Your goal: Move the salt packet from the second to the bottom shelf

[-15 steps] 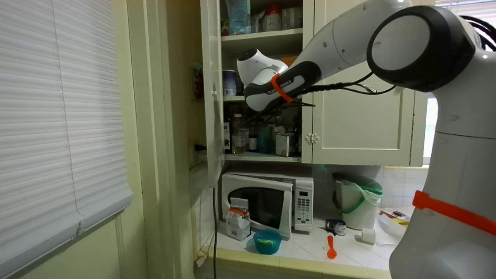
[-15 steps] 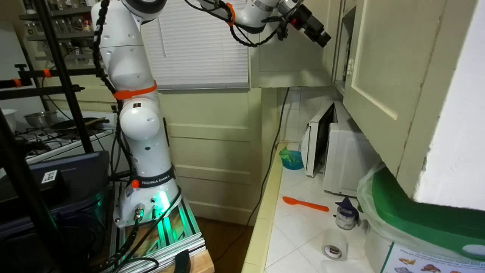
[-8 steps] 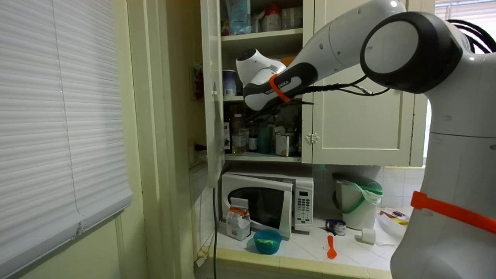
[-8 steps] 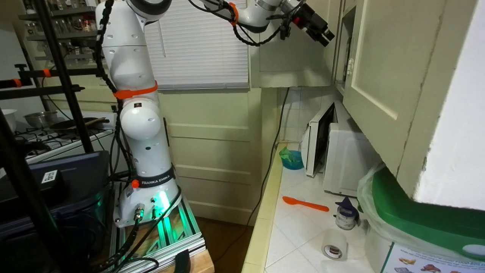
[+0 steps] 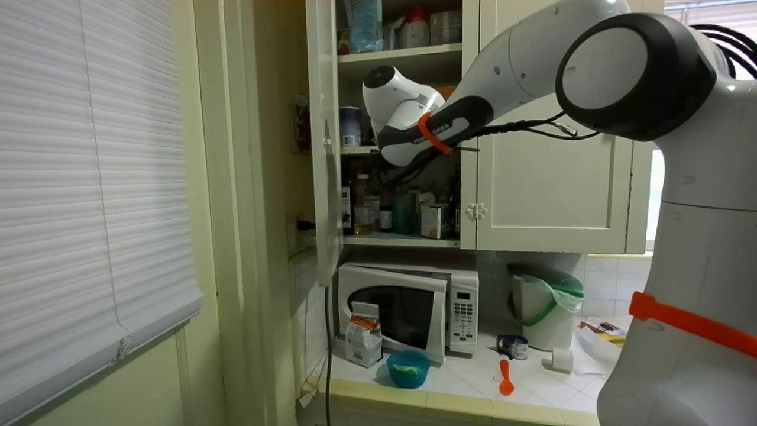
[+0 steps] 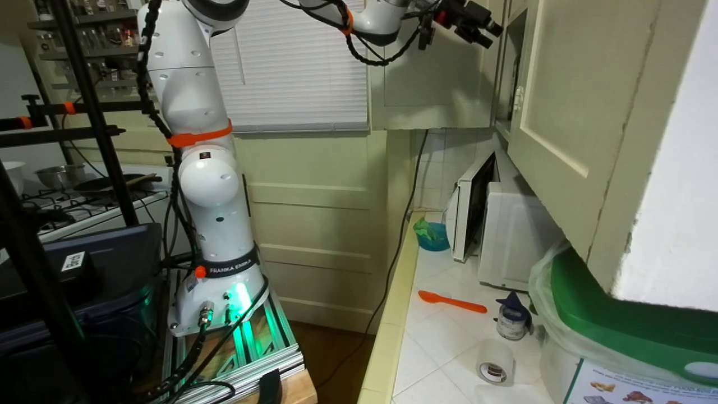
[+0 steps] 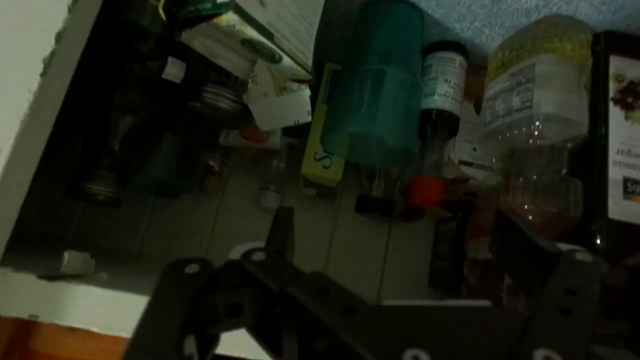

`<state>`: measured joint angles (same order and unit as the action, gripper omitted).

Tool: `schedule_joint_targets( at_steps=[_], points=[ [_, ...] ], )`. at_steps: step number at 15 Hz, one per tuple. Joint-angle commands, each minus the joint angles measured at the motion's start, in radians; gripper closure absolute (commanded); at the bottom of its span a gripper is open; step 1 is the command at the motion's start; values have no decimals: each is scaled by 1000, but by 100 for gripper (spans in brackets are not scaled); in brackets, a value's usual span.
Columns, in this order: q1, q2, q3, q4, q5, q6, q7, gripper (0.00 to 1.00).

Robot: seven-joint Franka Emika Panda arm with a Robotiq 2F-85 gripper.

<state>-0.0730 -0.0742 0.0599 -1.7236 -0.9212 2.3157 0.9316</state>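
Observation:
The bottom shelf (image 5: 402, 241) holds dark bottles, jars and a turquoise cup; its blue lining (image 7: 480, 22) shows at the top of the upside-down wrist view. The second shelf (image 5: 358, 150) is above it, partly hidden by the arm. A dark blue and white canister (image 5: 350, 126) stands on its left; I cannot tell whether it is the salt packet. My gripper (image 7: 393, 214) is open and empty, fingers wide apart, facing the space above the bottom-shelf items. In an exterior view the gripper (image 6: 489, 35) is at the cupboard opening, fingers apart.
The open cupboard door (image 5: 325, 142) stands left of the arm, the closed door (image 5: 550, 183) right. In the wrist view a turquoise cup (image 7: 380, 90) and an oil bottle (image 7: 540, 85) are near. A microwave (image 5: 408, 307) and a white bag (image 5: 364, 340) are on the counter below.
My gripper has risen and moved slightly towards the cupboard, tilting closer to level. Its fingers are as far apart as before. The shelf and counter items have not moved.

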Motion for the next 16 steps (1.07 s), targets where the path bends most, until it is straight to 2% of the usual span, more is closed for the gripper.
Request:
schedule_joint_targets(
  at_steps=[1, 5, 10, 15, 16],
  points=[
    [11, -31, -18, -1, -72, 44, 87, 0],
    [7, -49, -19, 27, -104, 47, 132, 0],
    [-4, 1, -38, 131, -204, 103, 164, 0],
    [0, 92, -68, 249, -187, 131, 158, 0],
    [-4, 37, -54, 184, -180, 105, 136, 0]
  ],
)
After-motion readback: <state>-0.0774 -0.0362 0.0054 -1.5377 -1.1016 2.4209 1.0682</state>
